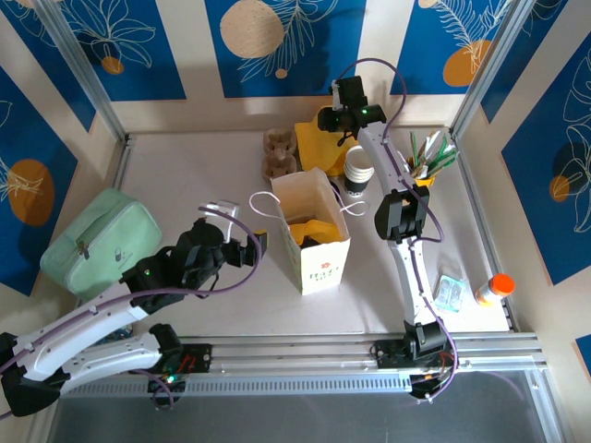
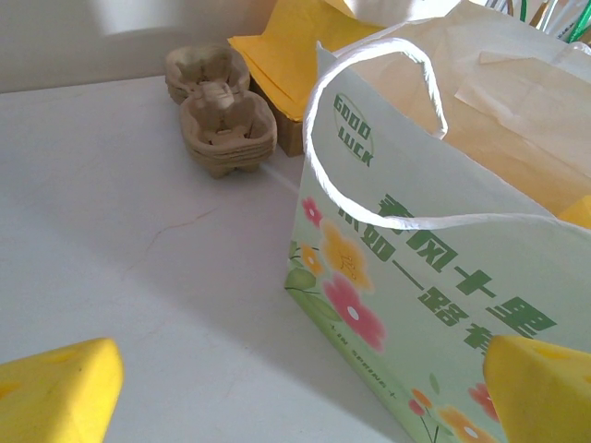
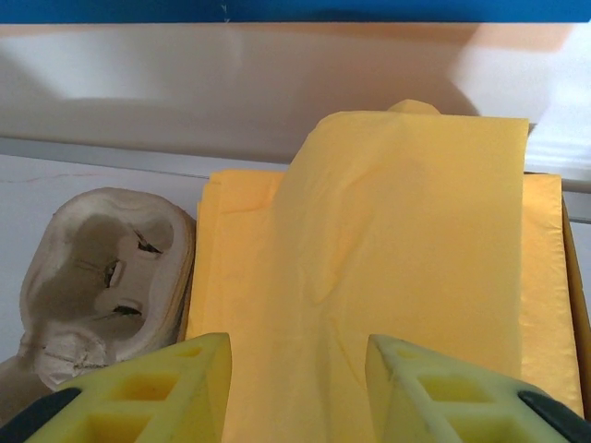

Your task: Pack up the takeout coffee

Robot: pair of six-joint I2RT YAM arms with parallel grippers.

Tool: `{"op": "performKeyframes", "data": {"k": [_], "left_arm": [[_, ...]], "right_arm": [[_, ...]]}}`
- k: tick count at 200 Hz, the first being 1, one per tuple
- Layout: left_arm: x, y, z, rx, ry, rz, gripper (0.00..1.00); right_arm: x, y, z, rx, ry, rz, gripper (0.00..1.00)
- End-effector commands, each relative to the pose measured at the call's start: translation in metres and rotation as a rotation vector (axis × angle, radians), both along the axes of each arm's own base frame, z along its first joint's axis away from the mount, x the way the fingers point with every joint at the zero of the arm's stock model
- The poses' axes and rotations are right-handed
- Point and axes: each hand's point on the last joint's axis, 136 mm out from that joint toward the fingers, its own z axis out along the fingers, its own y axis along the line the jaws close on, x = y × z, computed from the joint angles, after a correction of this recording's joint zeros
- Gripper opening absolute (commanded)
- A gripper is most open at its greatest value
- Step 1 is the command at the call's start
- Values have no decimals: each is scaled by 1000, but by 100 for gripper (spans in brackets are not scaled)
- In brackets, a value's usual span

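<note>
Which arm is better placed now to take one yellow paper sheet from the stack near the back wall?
Right. The right gripper hangs open directly over the yellow paper sheets; the left gripper is open beside the white flowered paper bag, farther from them.

Bag (image 2: 434,277) blocks left gripper (image 2: 295,397); napkins (image 3: 397,258) face right gripper (image 3: 295,369).
Bare table (image 2: 120,231) lies open ahead-left of the left jaws up to the carriers (image 2: 222,120); the right jaws' gap is free, carriers just to their left.
</note>
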Motion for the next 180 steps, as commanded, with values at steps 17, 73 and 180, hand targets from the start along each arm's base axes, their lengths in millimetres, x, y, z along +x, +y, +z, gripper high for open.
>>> {"op": "performKeyframes", "data": {"k": [17,73,180], "left_arm": [[2,3,2,-19,-1,19,100],[2,3,0,-17,3,21,100],[2,2,-1,-16,6,19,100]], "right_arm": [[-2,-2,-2,-15,9,-2,42],[-1,0,-17,-14,35,0,31],[0,-1,-34,-34,58,1,18]]}}
